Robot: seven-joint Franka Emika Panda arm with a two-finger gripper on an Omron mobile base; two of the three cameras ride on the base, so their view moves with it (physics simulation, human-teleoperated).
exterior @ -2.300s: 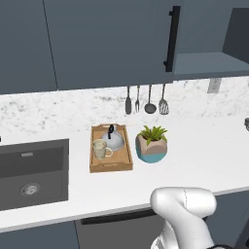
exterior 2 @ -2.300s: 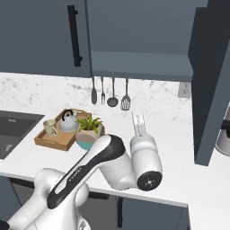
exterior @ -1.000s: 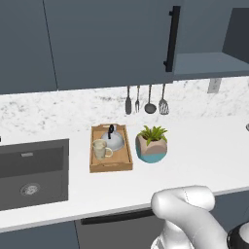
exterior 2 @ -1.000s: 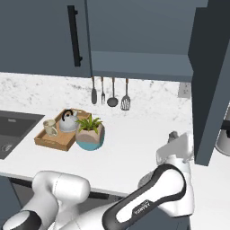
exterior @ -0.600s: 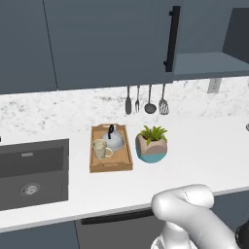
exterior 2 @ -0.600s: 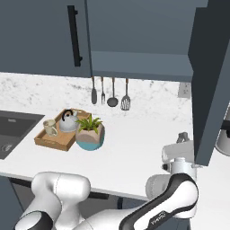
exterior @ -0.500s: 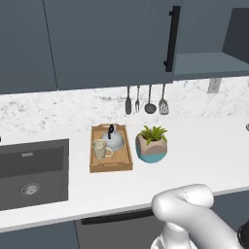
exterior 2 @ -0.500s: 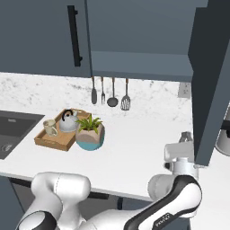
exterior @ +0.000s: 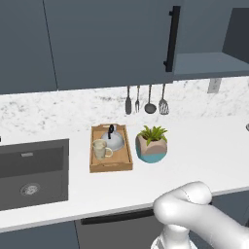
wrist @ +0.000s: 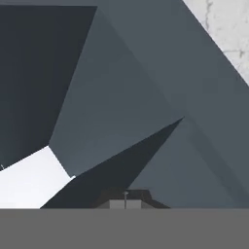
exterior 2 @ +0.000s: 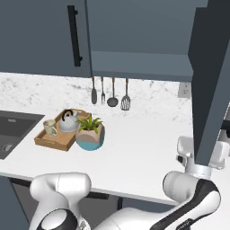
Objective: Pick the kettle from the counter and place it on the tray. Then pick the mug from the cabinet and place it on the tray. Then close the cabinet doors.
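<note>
Kettle (exterior: pixel 112 140) + mug (exterior: pixel 100 149) both on tray (exterior: pixel 111 166), tray on bench (exterior: pixel 204 151) just left of plant pot (exterior: pixel 152 145). Cabinet (exterior 2: pixel 148 65) above pot, right door (exterior 2: pixel 211 76) open, left door (exterior: pixel 109 41) closed. Tool (wrist: pixel 125 199) clenched, empty, close up to the right door.

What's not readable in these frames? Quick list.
- Gripper: in the hand view its fingertips sit at the bottom edge, pressed together; whether they touch the door panel is unclear.
- Right cabinet door: right base view, cut off by the top and right edges; its handle is unseen.
- Mug: small in the right base view, pattern unreadable.
- Kettle: partly behind the mug in the left base view.
</note>
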